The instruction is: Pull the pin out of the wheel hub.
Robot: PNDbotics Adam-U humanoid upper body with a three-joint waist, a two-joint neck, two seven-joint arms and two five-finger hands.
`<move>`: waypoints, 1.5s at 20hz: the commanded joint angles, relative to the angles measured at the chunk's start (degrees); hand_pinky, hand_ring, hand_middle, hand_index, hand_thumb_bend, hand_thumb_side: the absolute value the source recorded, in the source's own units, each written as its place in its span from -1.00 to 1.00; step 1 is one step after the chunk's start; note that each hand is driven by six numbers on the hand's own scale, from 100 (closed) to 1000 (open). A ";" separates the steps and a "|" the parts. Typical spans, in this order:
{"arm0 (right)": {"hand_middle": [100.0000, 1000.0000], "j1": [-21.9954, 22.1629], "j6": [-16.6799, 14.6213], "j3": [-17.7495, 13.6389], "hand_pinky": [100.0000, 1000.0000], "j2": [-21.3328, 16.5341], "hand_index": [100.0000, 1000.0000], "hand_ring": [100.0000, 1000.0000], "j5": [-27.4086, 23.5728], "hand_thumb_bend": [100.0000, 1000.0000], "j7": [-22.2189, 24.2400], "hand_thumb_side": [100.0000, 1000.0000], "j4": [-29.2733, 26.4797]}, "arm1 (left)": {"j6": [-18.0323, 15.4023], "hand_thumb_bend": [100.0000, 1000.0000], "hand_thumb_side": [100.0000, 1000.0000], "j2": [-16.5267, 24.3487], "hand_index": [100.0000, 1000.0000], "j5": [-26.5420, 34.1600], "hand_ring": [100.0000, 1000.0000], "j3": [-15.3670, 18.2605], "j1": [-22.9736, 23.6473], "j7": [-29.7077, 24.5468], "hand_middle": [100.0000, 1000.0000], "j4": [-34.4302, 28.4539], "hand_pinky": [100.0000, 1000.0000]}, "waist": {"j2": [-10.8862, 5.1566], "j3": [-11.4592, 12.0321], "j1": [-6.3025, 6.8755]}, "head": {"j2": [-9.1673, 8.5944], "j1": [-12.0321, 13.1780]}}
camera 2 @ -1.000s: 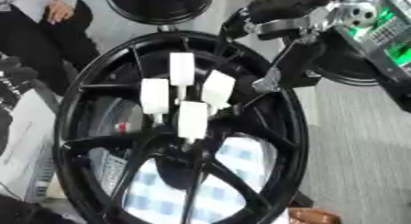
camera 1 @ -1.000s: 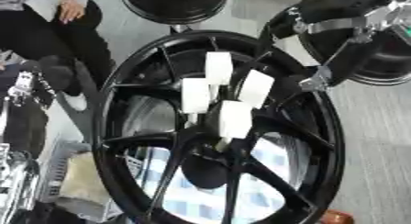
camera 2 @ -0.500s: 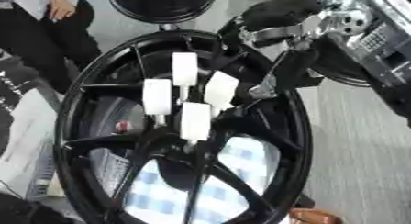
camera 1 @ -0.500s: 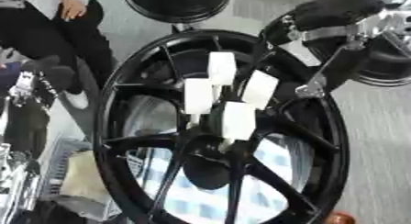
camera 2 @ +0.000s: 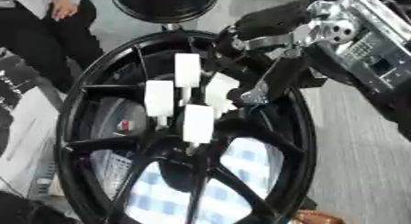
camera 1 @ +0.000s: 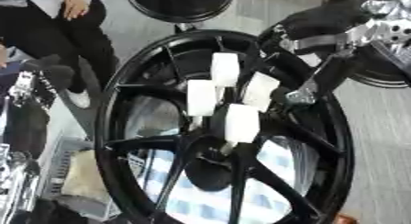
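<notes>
Our right hand (camera 2: pixel 265 87) has closed in on the wheel hub's (camera 1: pixel 233 168) pins (camera 1: pixel 258 91); grip indiscernible, all four seated.

Black wheel hub (camera 1: pixel 120 126) (four white pins (camera 1: pixel 201 97)).

Even daylight; soft, slightly blurred.

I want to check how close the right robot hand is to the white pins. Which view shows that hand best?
The right eye view: the right robot hand sits nearer the picture's middle, reaching in beside the rightmost white pin on the wheel hub. The left eye view shows the same hand, but pushed toward the right edge.
</notes>
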 commanded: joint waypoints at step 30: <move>0.69 -1.83 -7.38 1.09 0.83 -1.57 0.72 0.78 0.73 -0.38 5.51 -0.48 1.26 | 0.11 -1.00 0.58 0.85 0.56 0.10 0.51 -0.22 -0.74 -0.36 0.21 -1.15 0.75 | -0.27 -0.04 -0.35 | -1.30 0.31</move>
